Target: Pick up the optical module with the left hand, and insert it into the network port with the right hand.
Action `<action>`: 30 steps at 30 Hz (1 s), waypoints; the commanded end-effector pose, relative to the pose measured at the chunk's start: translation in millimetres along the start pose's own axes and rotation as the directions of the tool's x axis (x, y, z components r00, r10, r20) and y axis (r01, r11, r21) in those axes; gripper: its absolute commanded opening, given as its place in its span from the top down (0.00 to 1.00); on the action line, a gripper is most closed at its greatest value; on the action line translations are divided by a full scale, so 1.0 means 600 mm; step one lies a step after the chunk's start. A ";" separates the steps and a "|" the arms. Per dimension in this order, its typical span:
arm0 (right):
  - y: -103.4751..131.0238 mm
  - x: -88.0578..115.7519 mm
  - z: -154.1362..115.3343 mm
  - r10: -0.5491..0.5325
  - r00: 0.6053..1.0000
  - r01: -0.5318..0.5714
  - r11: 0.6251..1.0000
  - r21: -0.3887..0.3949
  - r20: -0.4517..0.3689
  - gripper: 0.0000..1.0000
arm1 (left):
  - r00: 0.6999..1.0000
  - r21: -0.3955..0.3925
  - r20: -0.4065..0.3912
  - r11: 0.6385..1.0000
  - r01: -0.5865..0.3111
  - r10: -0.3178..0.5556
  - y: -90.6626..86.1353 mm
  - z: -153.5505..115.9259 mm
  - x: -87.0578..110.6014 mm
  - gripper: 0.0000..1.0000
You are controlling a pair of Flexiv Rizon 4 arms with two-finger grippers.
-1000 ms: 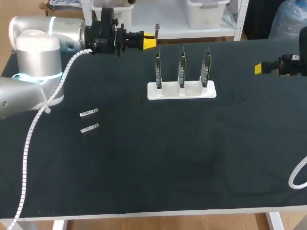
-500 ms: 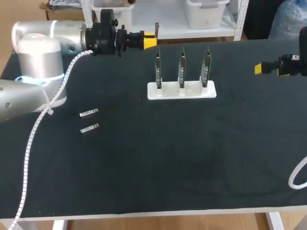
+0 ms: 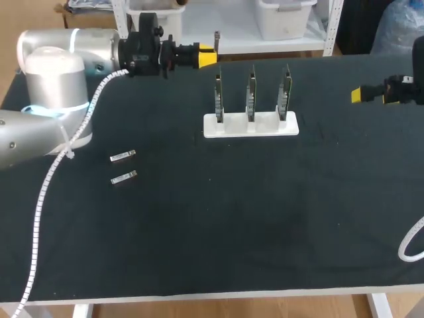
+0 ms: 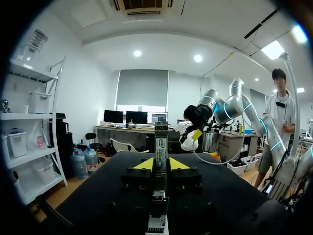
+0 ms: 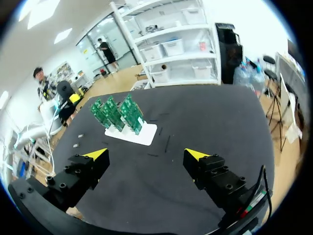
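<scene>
Left gripper: clenched on upright module, behind and left of stand
Right gripper: released, right of stand
Loose modules: two, lying left of stand

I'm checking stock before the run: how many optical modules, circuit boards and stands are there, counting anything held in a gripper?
Optical modules: 3, two lying on the table, one in the left gripper
Circuit boards: 3
White stand: 1
Total: 7

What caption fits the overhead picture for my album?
Left hand holds a module near the board stand; two modules lie on the table, right hand open.
</scene>
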State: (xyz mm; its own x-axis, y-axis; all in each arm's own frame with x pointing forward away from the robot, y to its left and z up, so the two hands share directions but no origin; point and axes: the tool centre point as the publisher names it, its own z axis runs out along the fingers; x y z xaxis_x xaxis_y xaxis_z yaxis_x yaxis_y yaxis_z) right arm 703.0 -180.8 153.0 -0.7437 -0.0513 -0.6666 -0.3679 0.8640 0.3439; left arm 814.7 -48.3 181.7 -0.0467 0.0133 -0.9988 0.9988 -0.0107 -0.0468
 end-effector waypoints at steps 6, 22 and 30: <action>-0.001 -0.070 0.009 -0.186 0.981 0.190 0.980 -0.059 0.063 0.00 | 1.000 0.001 0.001 1.000 -0.001 0.001 0.002 0.000 0.001 1.00; 0.073 -0.158 0.057 -0.337 0.939 0.334 0.852 -0.404 0.066 0.00 | 1.000 0.001 0.001 1.000 -0.001 0.001 0.002 0.000 0.001 1.00; 0.121 -0.180 0.060 -0.379 0.923 0.349 0.765 -0.541 0.059 0.00 | 1.000 0.001 0.001 1.000 -0.001 0.001 0.002 0.000 0.001 1.00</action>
State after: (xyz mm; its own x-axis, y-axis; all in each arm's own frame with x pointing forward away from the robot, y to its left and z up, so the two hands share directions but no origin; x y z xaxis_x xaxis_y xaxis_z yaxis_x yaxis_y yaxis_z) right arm 771.1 -97.3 222.3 -0.5159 -0.3426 -0.7852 -0.7225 0.6665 0.1839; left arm 814.9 -48.2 181.7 -0.0467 0.0131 -0.9988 0.9988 -0.0109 -0.0468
